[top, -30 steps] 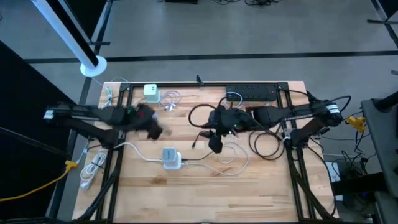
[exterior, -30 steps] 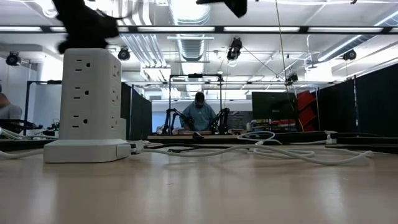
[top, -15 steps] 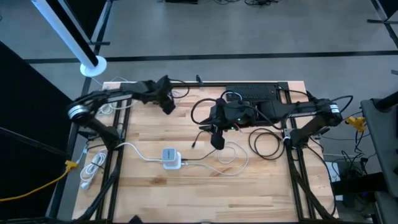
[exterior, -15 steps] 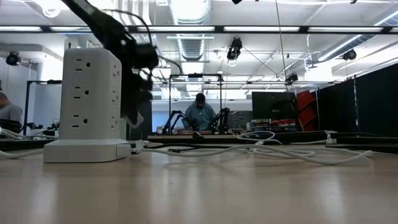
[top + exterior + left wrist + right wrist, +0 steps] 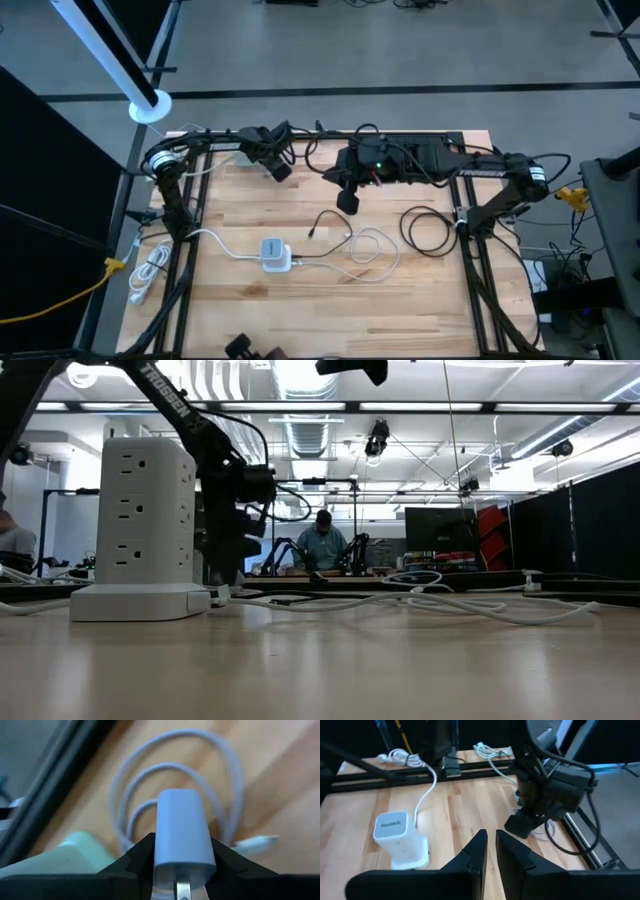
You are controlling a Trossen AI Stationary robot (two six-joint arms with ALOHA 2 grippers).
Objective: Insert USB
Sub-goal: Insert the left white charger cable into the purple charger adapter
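Observation:
A white USB charger block (image 5: 182, 830) sits between the fingers of my left gripper (image 5: 182, 845), its metal prongs toward the wrist. My left gripper (image 5: 279, 168) points down near the table's far left, above a coiled white cable (image 5: 170, 785) whose plug end (image 5: 255, 841) lies on the wood beside a mint-green power cube (image 5: 65, 852). My right gripper (image 5: 348, 200) hangs shut and empty over the table's middle. The white power tower (image 5: 274, 254) stands upright on its base at mid-table. My left gripper pinches the white charger block by its two side faces (image 5: 159, 840), near the pronged end, one finger (image 5: 137, 855) on each side. The fingers come from above, pointing down. The block stands lengthwise along the fingers; whether its far end touches the table I cannot tell.
A black power strip (image 5: 405, 148) lies along the far edge. A black cable coil (image 5: 428, 230) and loose white cable loops (image 5: 370, 245) lie right of the tower, with a black cable end (image 5: 315, 232) nearby. A white cable bundle (image 5: 150, 268) lies at the left edge. A person (image 5: 322, 545) sits beyond the table.
My left arm has swung from the table's left side to the far edge, bringing its gripper to the right and down over the white coil. My right gripper has moved from the black cable end toward the far edge.

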